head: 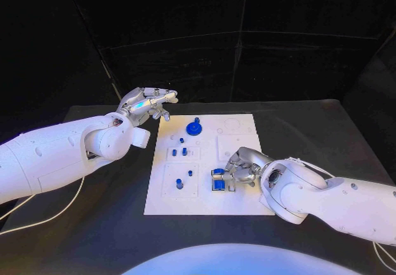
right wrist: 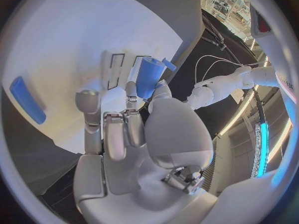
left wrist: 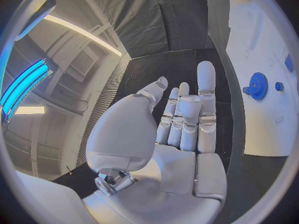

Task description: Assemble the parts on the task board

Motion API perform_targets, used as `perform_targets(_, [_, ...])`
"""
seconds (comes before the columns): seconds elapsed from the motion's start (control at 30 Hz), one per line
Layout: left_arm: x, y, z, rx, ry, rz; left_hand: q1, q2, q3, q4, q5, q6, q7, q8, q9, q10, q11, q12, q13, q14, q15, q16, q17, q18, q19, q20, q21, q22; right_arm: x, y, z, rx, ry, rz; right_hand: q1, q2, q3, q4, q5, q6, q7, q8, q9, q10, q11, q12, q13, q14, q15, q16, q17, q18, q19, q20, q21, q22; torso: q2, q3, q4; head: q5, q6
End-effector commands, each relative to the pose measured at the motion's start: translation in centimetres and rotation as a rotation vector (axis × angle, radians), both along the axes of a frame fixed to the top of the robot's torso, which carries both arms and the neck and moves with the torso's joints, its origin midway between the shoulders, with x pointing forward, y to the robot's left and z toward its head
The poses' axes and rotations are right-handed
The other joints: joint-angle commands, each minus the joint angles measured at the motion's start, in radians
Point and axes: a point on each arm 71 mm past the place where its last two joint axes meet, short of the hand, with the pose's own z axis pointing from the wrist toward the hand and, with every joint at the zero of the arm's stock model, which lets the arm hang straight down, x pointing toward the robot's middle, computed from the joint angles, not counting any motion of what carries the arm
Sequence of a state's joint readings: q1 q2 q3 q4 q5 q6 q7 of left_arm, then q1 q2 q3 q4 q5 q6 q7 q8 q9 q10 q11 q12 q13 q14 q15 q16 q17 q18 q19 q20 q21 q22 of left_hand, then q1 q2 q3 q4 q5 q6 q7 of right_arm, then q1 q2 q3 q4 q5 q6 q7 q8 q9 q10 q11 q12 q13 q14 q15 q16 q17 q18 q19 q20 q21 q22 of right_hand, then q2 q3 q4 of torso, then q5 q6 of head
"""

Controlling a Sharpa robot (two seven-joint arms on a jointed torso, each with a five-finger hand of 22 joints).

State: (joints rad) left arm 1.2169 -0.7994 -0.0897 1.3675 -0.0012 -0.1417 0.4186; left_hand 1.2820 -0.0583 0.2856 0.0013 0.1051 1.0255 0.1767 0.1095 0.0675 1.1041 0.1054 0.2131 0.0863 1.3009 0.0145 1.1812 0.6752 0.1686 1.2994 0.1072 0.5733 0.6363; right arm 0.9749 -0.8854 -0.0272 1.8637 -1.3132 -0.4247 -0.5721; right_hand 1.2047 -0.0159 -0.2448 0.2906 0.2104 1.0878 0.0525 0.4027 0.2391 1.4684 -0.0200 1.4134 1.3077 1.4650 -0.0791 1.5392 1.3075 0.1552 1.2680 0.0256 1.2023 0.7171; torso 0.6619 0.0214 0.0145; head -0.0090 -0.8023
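Note:
The white task board (head: 239,129) lies in the middle of the black table. A blue gear (head: 194,128) stands near its far edge, with several small blue pegs (head: 179,183) in slots down its left half. My right hand (head: 241,169) hovers well above the board's near right part and pinches a blue cylinder part (head: 218,181) between thumb and finger. The right wrist view shows the same cylinder (right wrist: 149,77) at the fingertips, above the board (right wrist: 69,40). My left hand (head: 149,104) hovers past the board's far left corner, fingers apart, holding nothing. The left wrist view shows that hand (left wrist: 184,122) and the gear (left wrist: 257,86).
A flat blue strip (right wrist: 27,100) lies on the board close to my right hand. My left forearm (head: 58,157) stretches over the table left of the board. A white cable (head: 50,213) trails on the table by the near left. Bare black table surrounds the board.

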Motion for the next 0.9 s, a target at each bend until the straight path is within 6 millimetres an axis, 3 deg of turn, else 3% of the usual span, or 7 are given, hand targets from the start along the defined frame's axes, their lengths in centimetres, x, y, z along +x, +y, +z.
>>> perform_targets(0.03, [0.0,-0.1,0.2,-0.009,-0.005,-0.008,0.005,-0.002,-0.003,-0.001,0.001,0.000,-0.005,0.003,0.001,-0.005,-0.004,0.004,-0.001,-0.007,0.000,0.004,-0.001,0.014,0.002,0.005,-0.007,-0.001,0.2,0.0,0.1,-0.014,-0.018,-0.006,-0.020,-0.012,-0.007,0.001,-0.050,-0.011,0.000,-0.007,0.002,0.010,-0.002,-0.008,0.075,0.085,-0.006,-0.006,0.162,-0.015,-0.009,0.000,-0.008,-0.006,-0.001,0.0002,-0.0006,0.001,-0.001])
perform_targets(0.1, [0.0,-0.1,0.2,-0.009,-0.009,-0.004,0.005,-0.002,-0.004,0.000,0.001,-0.001,-0.004,0.003,0.000,-0.006,-0.004,0.005,-0.002,-0.007,0.000,0.005,0.000,0.014,0.002,0.004,-0.007,-0.002,0.2,0.0,0.1,-0.017,-0.020,-0.006,-0.036,-0.027,0.003,0.002,-0.082,-0.016,0.001,-0.009,0.006,0.009,0.000,-0.009,0.076,0.085,-0.004,-0.006,0.163,-0.015,-0.011,0.001,-0.009,-0.008,-0.001,0.0002,-0.0006,0.001,-0.001])
perform_targets(0.27, [0.0,-0.1,0.2,-0.009,-0.011,-0.001,0.006,-0.002,-0.004,0.000,0.001,-0.001,-0.004,0.003,0.000,-0.006,-0.004,0.005,-0.002,-0.007,0.000,0.005,0.000,0.014,0.002,0.004,-0.007,-0.002,0.3,0.0,0.0,-0.027,-0.025,-0.003,-0.052,-0.050,0.022,0.003,-0.108,-0.025,0.005,-0.015,0.010,0.007,0.003,-0.012,0.075,0.086,-0.002,-0.006,0.163,-0.015,-0.013,0.003,-0.012,-0.010,0.000,0.0007,-0.0007,0.004,0.000])
perform_targets(0.5, [0.0,-0.1,0.2,-0.009,-0.010,-0.003,0.006,-0.001,-0.003,-0.001,0.002,-0.001,-0.005,0.003,0.000,-0.006,-0.004,0.005,-0.002,-0.006,0.000,0.006,0.002,0.014,0.002,0.004,-0.007,-0.002,0.3,-0.2,0.1,-0.036,-0.036,-0.001,-0.055,-0.054,0.032,0.003,-0.109,-0.029,0.007,-0.018,0.011,0.003,0.004,-0.018,0.070,0.085,-0.001,-0.008,0.159,-0.014,-0.015,0.004,-0.014,-0.014,-0.001,0.0010,-0.0009,0.005,-0.001])
perform_targets(0.8, [0.0,0.0,0.2,-0.009,-0.010,-0.003,0.006,-0.001,-0.003,-0.001,0.002,-0.001,-0.005,0.003,0.000,-0.006,-0.004,0.005,-0.002,-0.006,0.000,0.006,0.002,0.014,0.002,0.004,-0.007,-0.002,-0.1,-1.2,0.9,0.003,-0.086,-0.001,-0.006,-0.035,0.060,-0.005,-0.006,-0.039,0.011,-0.027,0.020,0.004,0.008,-0.018,0.075,0.085,0.002,-0.009,0.159,-0.014,-0.016,0.007,-0.015,-0.012,-0.001,0.0016,-0.0012,0.002,0.001])
perform_targets(0.9, [0.0,0.1,0.2,-0.008,-0.010,0.000,0.006,-0.001,-0.003,-0.001,0.002,-0.001,-0.005,0.003,0.000,-0.006,-0.004,0.005,-0.002,-0.006,0.000,0.006,0.002,0.014,0.002,0.004,-0.007,-0.002,-0.4,-2.4,1.3,0.018,-0.110,-0.010,0.034,-0.027,0.062,-0.014,0.053,-0.060,0.020,-0.042,0.019,0.001,0.016,-0.022,0.074,0.084,0.008,-0.011,0.154,-0.014,-0.019,0.012,-0.018,-0.017,-0.002,0.0007,-0.0025,0.002,0.002])
